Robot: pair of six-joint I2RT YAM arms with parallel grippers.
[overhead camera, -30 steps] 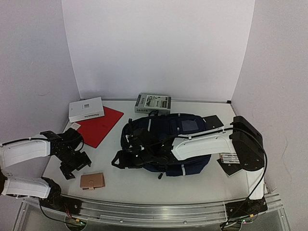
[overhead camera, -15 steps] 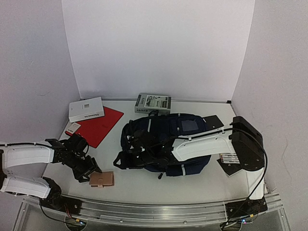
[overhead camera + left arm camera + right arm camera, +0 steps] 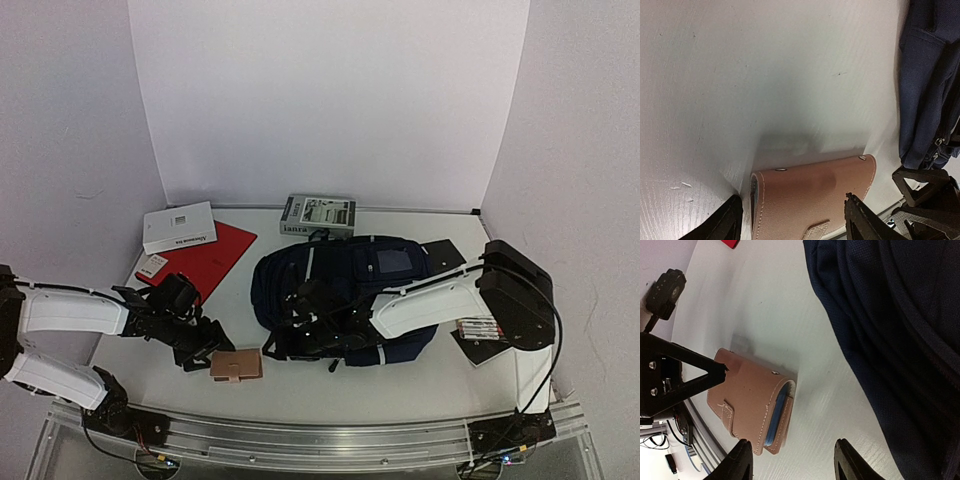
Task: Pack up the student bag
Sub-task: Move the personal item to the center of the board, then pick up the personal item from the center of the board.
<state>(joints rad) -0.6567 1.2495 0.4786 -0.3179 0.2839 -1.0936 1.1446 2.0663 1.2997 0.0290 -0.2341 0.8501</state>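
Note:
The navy student bag (image 3: 350, 285) lies flat mid-table; its fabric shows in the left wrist view (image 3: 925, 100) and fills the right of the right wrist view (image 3: 890, 325). A small tan wallet (image 3: 236, 365) lies on the table just left of the bag's near corner. My left gripper (image 3: 212, 350) is open. Its fingers (image 3: 860, 220) straddle the wallet (image 3: 810, 200), one tip resting on the wallet's top. My right gripper (image 3: 283, 342) is open and empty, hovering over the table (image 3: 792, 465) between the wallet (image 3: 747, 405) and the bag.
A red folder (image 3: 205, 260), a white box (image 3: 178, 228) and a grey box (image 3: 317, 214) lie at the back. Black flat pieces (image 3: 442, 250) and cards (image 3: 474, 328) lie right of the bag. A metal rail (image 3: 330, 440) runs along the near edge.
My left gripper has swept right to the wallet and the wallet has slid right with it towards the bag. The right gripper has shifted slightly right at the bag's near corner.

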